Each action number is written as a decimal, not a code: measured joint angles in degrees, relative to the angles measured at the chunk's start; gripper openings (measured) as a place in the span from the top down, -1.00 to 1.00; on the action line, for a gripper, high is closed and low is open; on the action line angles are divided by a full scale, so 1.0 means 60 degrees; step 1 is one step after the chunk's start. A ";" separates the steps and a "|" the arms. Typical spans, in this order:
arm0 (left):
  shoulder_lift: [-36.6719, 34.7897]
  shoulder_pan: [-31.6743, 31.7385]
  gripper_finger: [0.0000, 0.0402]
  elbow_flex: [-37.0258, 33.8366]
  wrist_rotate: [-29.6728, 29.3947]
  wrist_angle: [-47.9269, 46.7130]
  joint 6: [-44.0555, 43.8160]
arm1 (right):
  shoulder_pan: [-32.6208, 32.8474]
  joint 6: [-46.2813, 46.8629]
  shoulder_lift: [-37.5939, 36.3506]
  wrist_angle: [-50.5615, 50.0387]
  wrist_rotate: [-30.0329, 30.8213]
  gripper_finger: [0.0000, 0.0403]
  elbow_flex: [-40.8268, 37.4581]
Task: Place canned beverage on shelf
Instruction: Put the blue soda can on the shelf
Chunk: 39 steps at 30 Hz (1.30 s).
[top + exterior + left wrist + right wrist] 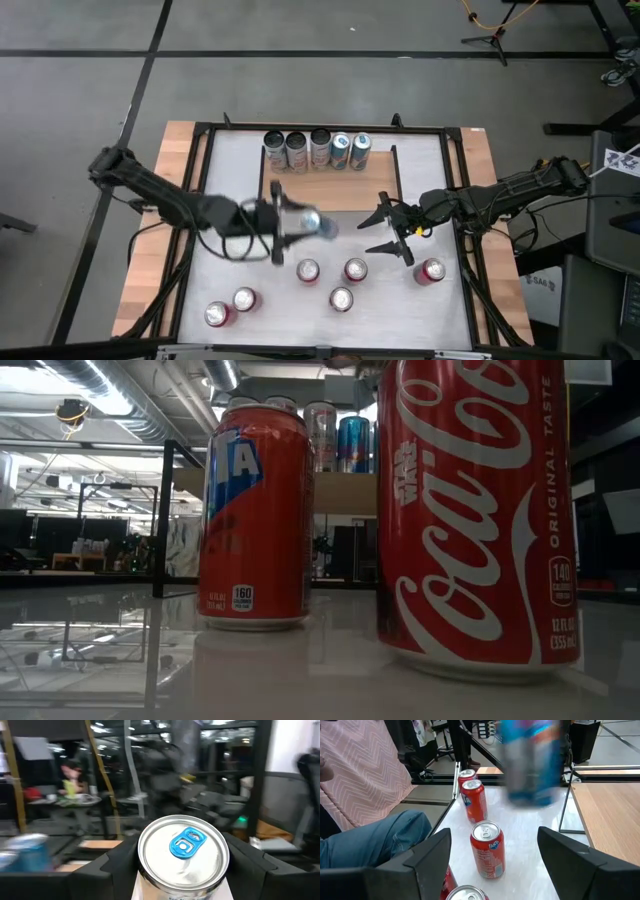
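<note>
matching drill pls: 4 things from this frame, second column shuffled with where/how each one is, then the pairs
1. left gripper
2. right gripper
3. shelf
4. Coca-Cola can

A. carries five cans in a row along its far edge
B. shut on a blue-tabbed can
C. open, holding nothing, beside the shelf's near edge
D. stands on the white table, nearest the low camera

Pairs: 1-B, 2-C, 3-A, 4-D

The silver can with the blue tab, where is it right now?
In the high view the silver and blue can is gripped by the left gripper above mid-table, just in front of the shelf.
</note>
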 joint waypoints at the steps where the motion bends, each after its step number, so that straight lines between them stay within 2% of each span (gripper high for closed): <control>1: -0.0210 0.0231 -0.14 0.0001 0.0011 -0.0214 -0.0006 | -0.0002 0.0000 0.0000 -0.0004 0.0000 -0.43 0.0000; 7: -0.0924 0.1522 -0.14 0.0004 0.0217 -0.1722 -0.0005 | 0.0000 -0.0001 0.0000 0.0000 0.0317 -0.43 0.0000; 15: -0.0845 0.2641 -0.14 0.0004 0.1048 -0.2979 -0.0709 | -0.0004 -0.0007 0.0000 -0.0004 0.1178 -0.43 0.0000; 28: -0.0847 0.3288 -0.14 0.0007 0.1050 -0.4487 -0.1636 | -0.0003 -0.0004 0.0000 -0.0007 0.1180 -0.43 0.0000; 39: -0.0847 0.3346 -0.20 0.0007 0.1045 -0.4450 -0.1818 | -0.0004 0.0000 0.0000 -0.0009 0.1180 -0.43 0.0000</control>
